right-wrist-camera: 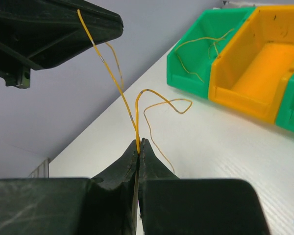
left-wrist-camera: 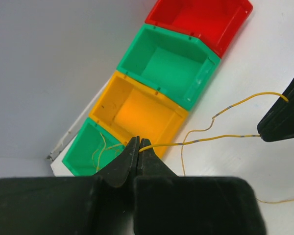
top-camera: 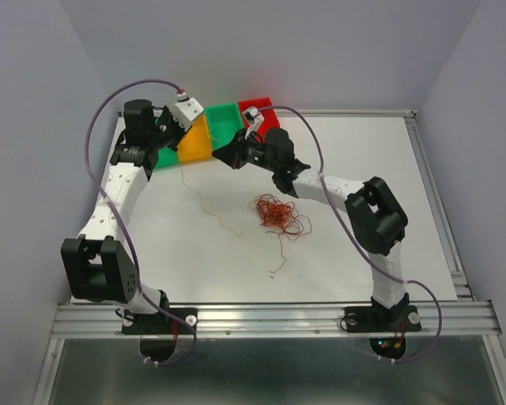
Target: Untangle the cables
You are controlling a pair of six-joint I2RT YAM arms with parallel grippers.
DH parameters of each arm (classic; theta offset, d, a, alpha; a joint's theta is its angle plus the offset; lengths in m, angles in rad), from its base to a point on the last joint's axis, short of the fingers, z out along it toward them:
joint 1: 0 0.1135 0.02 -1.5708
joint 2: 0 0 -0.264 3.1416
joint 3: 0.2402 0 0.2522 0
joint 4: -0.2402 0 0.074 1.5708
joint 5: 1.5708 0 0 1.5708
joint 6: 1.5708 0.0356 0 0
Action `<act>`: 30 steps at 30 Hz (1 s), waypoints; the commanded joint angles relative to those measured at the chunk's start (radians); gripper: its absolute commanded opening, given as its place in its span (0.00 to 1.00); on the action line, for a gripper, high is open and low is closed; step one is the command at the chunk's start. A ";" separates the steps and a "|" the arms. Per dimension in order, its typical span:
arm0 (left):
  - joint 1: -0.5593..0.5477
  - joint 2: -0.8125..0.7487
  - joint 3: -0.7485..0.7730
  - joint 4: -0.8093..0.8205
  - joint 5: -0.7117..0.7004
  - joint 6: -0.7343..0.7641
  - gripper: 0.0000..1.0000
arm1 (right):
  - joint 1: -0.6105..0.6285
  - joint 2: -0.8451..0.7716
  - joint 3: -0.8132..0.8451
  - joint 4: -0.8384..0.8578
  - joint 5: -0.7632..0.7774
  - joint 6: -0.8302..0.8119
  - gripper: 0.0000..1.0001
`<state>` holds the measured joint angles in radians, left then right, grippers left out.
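A single yellow cable [left-wrist-camera: 210, 138] stretches taut between my two grippers, above the table in front of the bins. My left gripper [left-wrist-camera: 138, 146] is shut on one end of it, over the front of the orange bin [left-wrist-camera: 137, 110]. My right gripper [right-wrist-camera: 139, 143] is shut on the other part of the cable [right-wrist-camera: 118, 85]; a loose loop curls off beside it. In the top view the left gripper [top-camera: 173, 133] and right gripper [top-camera: 221, 154] are close together by the bins. The red-orange tangle of cables [top-camera: 278, 215] lies mid-table, apart from both grippers.
Four bins stand in a row at the back left: green [left-wrist-camera: 85, 152] holding a few yellow strands, orange, green [left-wrist-camera: 169, 63] and red [left-wrist-camera: 201, 17]. A thin strand [top-camera: 204, 207] trails on the table below the bins. Another loose strand [top-camera: 278, 253] lies near the tangle.
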<state>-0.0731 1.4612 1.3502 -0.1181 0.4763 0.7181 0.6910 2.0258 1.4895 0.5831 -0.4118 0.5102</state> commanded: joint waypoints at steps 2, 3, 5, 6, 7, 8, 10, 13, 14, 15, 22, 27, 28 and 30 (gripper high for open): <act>0.029 -0.045 -0.074 0.113 -0.045 0.018 0.00 | 0.016 -0.022 -0.049 0.121 -0.004 0.060 0.01; 0.039 -0.036 -0.103 0.133 -0.041 0.015 0.00 | 0.018 -0.041 -0.066 0.115 0.010 0.056 0.01; 0.056 -0.015 -0.135 0.133 0.022 0.012 0.00 | 0.016 -0.059 -0.110 0.100 0.016 0.059 0.01; 0.064 -0.006 -0.146 0.133 0.047 0.011 0.01 | 0.016 -0.059 -0.123 0.092 0.024 0.059 0.01; 0.065 0.004 -0.155 0.121 0.095 0.029 0.05 | 0.016 -0.062 -0.135 0.087 0.028 0.054 0.01; 0.065 0.011 -0.166 0.120 0.117 0.043 0.09 | 0.018 -0.062 -0.161 0.087 0.025 0.050 0.01; 0.065 0.028 -0.189 0.062 0.159 0.101 0.26 | 0.021 -0.065 -0.189 0.089 0.028 0.037 0.01; 0.065 0.039 -0.209 -0.001 0.220 0.197 0.57 | 0.024 -0.064 -0.234 0.102 0.045 0.005 0.01; 0.065 0.044 -0.206 -0.021 0.246 0.237 0.61 | 0.025 -0.059 -0.247 0.109 0.053 -0.008 0.01; 0.065 0.062 -0.191 -0.043 0.257 0.247 0.65 | 0.024 -0.059 -0.264 0.130 0.057 -0.012 0.01; 0.065 0.192 -0.080 -0.209 0.288 0.308 0.70 | 0.028 -0.079 -0.287 0.164 0.036 -0.053 0.00; 0.065 0.215 -0.086 -0.212 0.286 0.368 0.73 | 0.028 -0.084 -0.285 0.158 0.011 -0.064 0.00; 0.065 0.217 -0.085 -0.215 0.288 0.379 0.74 | 0.028 -0.085 -0.284 0.153 0.010 -0.065 0.00; 0.065 0.223 -0.077 -0.219 0.291 0.411 0.75 | 0.028 -0.082 -0.276 0.149 0.001 -0.071 0.01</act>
<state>-0.0109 1.6917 1.2312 -0.3122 0.7246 1.0565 0.7128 1.9896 1.2121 0.6666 -0.3878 0.4690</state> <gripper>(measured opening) 0.739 0.022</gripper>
